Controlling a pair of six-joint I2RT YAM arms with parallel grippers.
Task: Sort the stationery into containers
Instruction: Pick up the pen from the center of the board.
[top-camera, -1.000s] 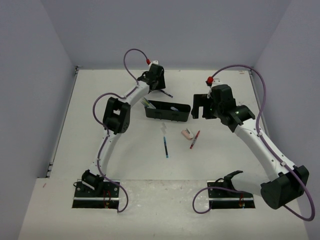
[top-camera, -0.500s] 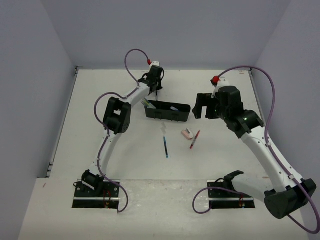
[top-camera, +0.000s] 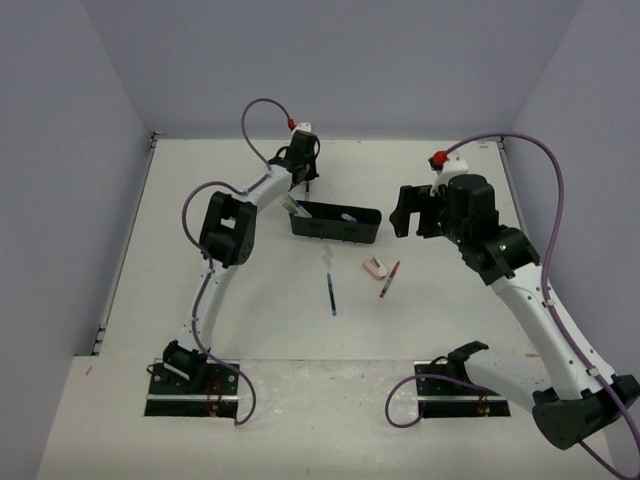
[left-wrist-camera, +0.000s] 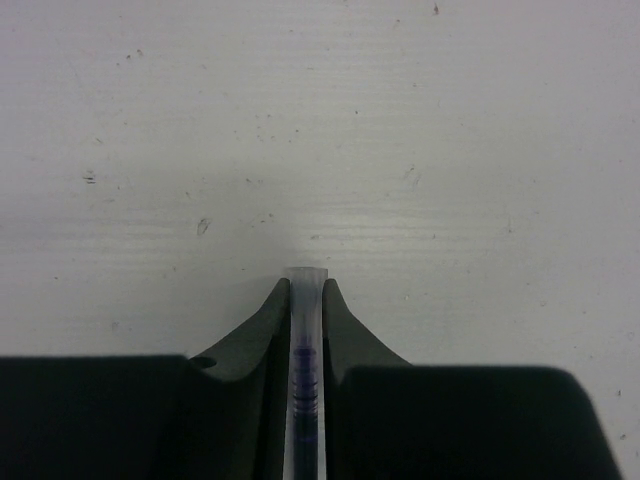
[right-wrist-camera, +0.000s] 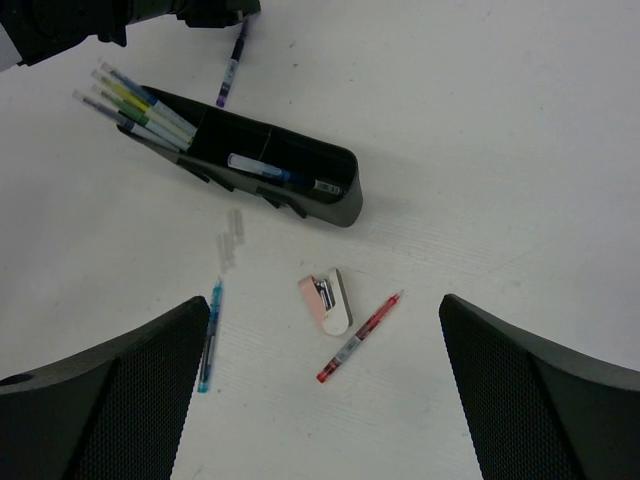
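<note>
Organizer tray (top-camera: 335, 236): long, low and black, lying left to right at the middle of the bench (top-camera: 270, 330), on its far half.
Pens in tray (right-wrist-camera: 140, 110): a bundle of yellow-green, blue and pale barrels in the left compartment, with their ends sticking out over the tray's left end. One blue-and-white pen (right-wrist-camera: 268, 169) lies flat in a compartment further right.
Purple pen (left-wrist-camera: 304, 365): a clear barrel with purple ink, pinched between the fingers of the left gripper (left-wrist-camera: 305, 292). It sits just beyond the far wall of the tray's left end. Whether its tip touches the bench cannot be told.
Left gripper: closed tight on the purple pen, over bare bench.
Small stapler: pink and white, on the bench near the tray's right end, on the near side.
Red pen (top-camera: 389, 279): lying at a slant just right of the stapler, apart from it.
Blue pen (top-camera: 331, 292): on the bench nearer than the tray, left of the stapler.
Two short clear pieces: faint, between the tray and the blue pen.
Right gripper (top-camera: 408, 213): fingers (right-wrist-camera: 120, 400) spread wide and holding nothing, above the bench just right of the tray.
</note>
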